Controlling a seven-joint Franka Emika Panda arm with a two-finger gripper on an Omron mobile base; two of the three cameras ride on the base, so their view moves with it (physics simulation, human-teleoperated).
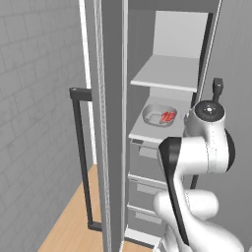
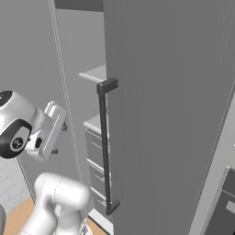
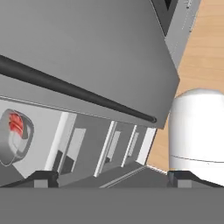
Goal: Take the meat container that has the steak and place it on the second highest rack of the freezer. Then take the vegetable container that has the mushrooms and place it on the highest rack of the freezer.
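so your steak (image 1: 169, 116) lies in its grey meat container (image 1: 158, 116) on the second highest rack (image 1: 142, 129) of the freezer (image 1: 114, 123), under the highest rack (image 1: 167, 71). your gripper (image 3: 111, 177) hangs outside by the open door (image 2: 170, 114), well apart from the container, jaws spread wide and empty; in the hand view the dish sits off to the left.

1. Pale grey tiled wall (image 1: 34, 98) on the left side.
2. Light wooden floor (image 1: 71, 224) low at the near left, also in the hand view.
3. Dark appliance (image 2: 225, 206) at the lower right.
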